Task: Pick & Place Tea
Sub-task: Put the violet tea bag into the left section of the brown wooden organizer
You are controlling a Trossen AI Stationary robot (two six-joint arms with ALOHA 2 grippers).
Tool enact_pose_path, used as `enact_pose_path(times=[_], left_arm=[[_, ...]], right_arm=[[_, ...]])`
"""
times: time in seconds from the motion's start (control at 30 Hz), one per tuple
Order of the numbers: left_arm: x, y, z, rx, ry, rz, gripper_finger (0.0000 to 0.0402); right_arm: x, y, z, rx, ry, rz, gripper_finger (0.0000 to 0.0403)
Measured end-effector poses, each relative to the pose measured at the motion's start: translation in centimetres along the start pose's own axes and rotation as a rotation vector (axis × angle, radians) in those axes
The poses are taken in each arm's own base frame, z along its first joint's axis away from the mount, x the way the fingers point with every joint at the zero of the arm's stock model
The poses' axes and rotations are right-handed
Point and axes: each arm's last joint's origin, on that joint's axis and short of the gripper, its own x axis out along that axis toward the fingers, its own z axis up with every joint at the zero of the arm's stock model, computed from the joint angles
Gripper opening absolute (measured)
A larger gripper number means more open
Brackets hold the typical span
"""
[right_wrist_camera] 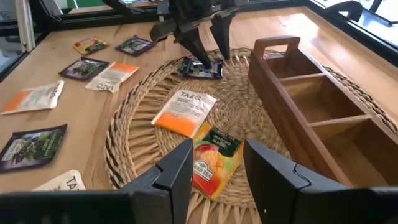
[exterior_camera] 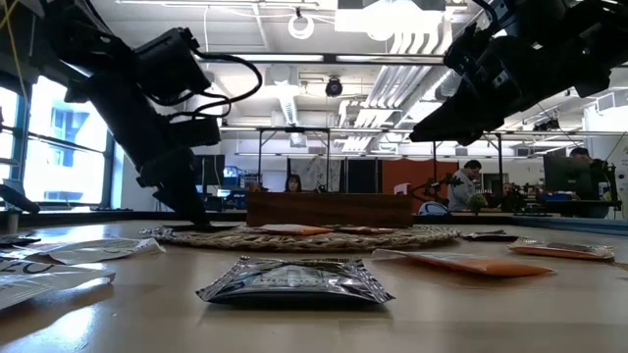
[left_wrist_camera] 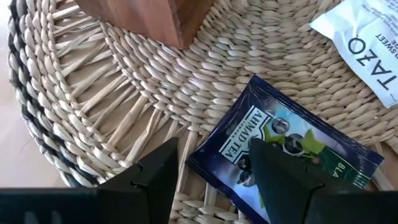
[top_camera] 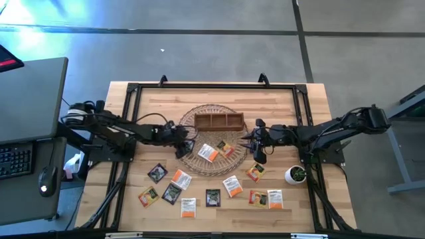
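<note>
On the round wicker basket (top_camera: 199, 166) at the table's (top_camera: 312, 106) middle lie three tea sachets: a dark blue sachet (left_wrist_camera: 286, 152) at the basket's left rim, a white-and-orange sachet (right_wrist_camera: 185, 112) near its centre, and an orange-and-green sachet (right_wrist_camera: 211, 160) just beside that one. The wooden tray (top_camera: 218, 122) stands on the basket's far part; its compartments hold nothing that shows in the right wrist view. The rest of the tea (top_camera: 212, 197) is scattered flat on the bare table nearer the front edge, black, orange and white packets apart from one another.

The left hand (left_wrist_camera: 211, 168) hangs low over the dark blue sachet, fingers a narrow way apart astride its edge; whether they touch the paper cannot be made out. The right hand (right_wrist_camera: 216, 163) hovers over the basket's right side above the orange-and-green sachet, fingers apart and holding nothing.

A small white pot with a plant (top_camera: 296, 174) stands near the table's right side. From table height the basket's sachets show only as thin strips.
</note>
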Motion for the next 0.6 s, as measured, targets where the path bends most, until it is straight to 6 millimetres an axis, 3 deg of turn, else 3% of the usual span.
enact_pose_path(times=[0.27,0.6], left_arm=[[0.95,-0.11,-0.64,-0.001,0.051,0.010,0.0169],[1.08,-0.25,-0.74,-0.039,0.065,-0.030,0.0021]], right_arm=[[0.00,0.00,0.00,-0.002,0.000,0.000,0.0138],[0.00,0.00,0.00,-0.002,0.000,0.000,0.0138]])
